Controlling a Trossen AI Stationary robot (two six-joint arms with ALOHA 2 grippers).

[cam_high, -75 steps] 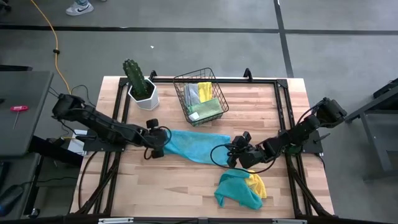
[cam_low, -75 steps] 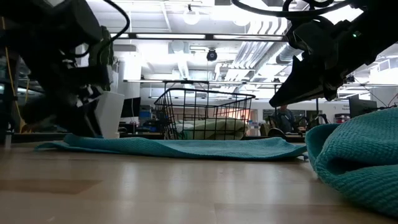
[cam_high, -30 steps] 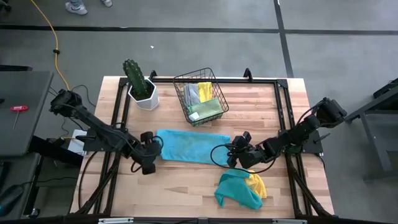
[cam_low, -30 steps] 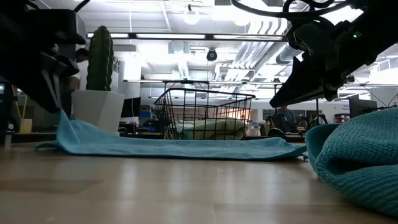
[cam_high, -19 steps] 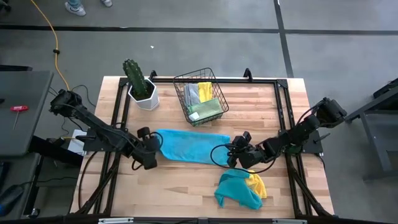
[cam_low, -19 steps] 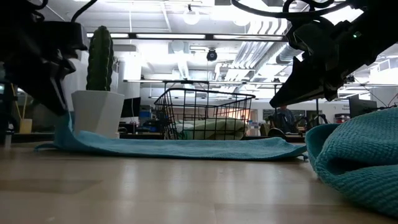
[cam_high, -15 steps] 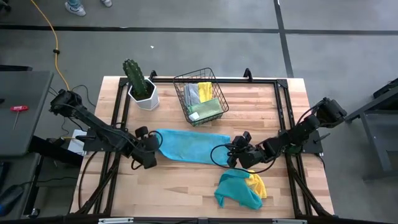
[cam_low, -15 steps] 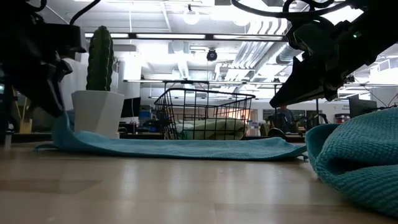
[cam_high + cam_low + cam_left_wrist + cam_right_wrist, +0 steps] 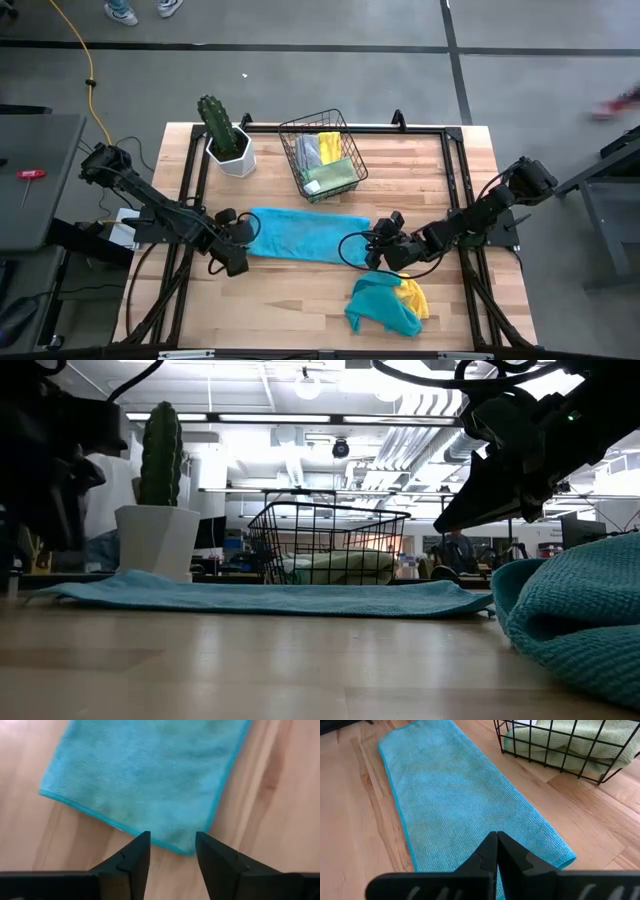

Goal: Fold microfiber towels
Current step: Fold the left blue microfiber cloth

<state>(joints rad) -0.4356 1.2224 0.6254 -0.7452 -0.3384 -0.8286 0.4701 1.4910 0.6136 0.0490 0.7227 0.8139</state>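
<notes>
High view: the teal towel lies flat mid-desk, long axis running left to right between the arms, its left end just beside the left claw, jaws apart, its right end free under the shut right claw.

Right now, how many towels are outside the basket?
3: a teal towel spread flat mid-table, plus a crumpled teal towel over a yellow towel near the front edge. More could hide underneath.

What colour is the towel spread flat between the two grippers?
Teal-blue, plain, with no pattern. The spread towel shows best in the right wrist view.
</notes>
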